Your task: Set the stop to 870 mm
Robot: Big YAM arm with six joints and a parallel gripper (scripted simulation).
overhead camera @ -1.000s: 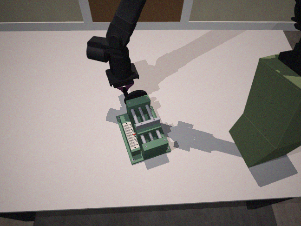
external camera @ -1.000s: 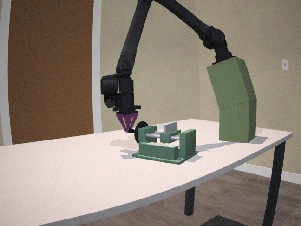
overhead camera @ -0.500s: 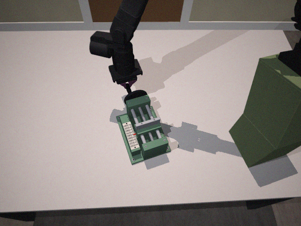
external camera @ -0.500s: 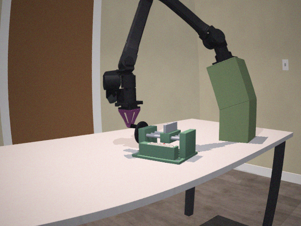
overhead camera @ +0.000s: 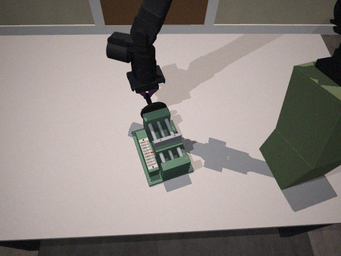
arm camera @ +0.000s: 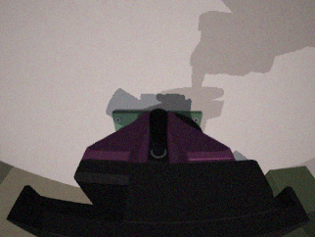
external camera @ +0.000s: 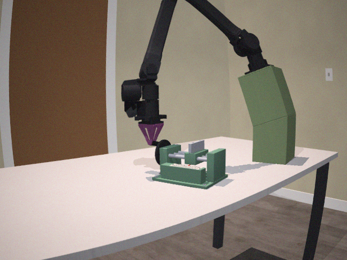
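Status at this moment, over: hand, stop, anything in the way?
Hand shut on crank knob. Stop mid-travel on its rods, scale figures unreadable. Nothing seen blocking stop or handwheel.

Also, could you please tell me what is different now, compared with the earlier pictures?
The gripper has risen a little, carrying the crank handle with it, so the handwheel has turned. Its hold on the handle is unchanged. The green base plate stayed put; any stop movement is too small to tell.
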